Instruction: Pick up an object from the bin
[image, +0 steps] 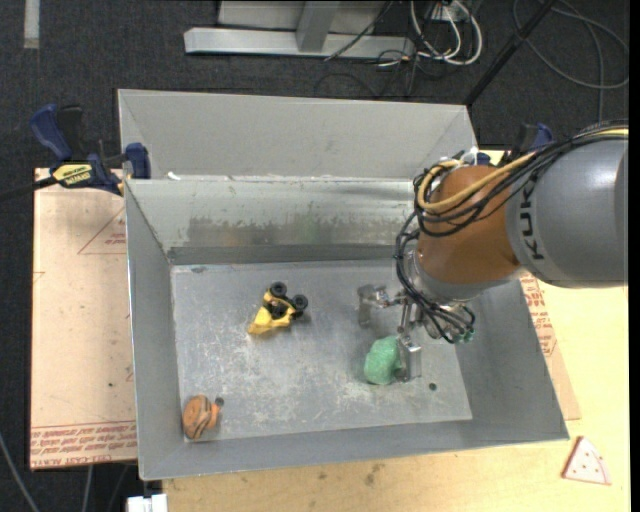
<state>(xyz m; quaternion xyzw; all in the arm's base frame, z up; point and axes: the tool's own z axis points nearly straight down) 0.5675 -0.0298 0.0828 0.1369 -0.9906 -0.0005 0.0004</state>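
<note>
Three things noted in bin (150, 300). Hung gripper (392, 335) just above green lump (380, 364), fingers (410, 352) spread, one touching lump's right edge, likely to straddle it. Saw yellow wheeled toy (272, 312) well left of lump, orange ball (200, 416) farther lower-left.

Grey metal bin (300, 395): sloped walls, flat scuffed floor. Contents: three items, all lying directly on the floor and well apart from one another.
1. Yellow toy with black wheels (274, 312), left of centre, towards the back wall.
2. Green crumpled lump (381, 362), right of centre, nearer the front.
3. Small orange-brown rounded object (200, 416), front left corner, near the foot of the left wall.
</note>
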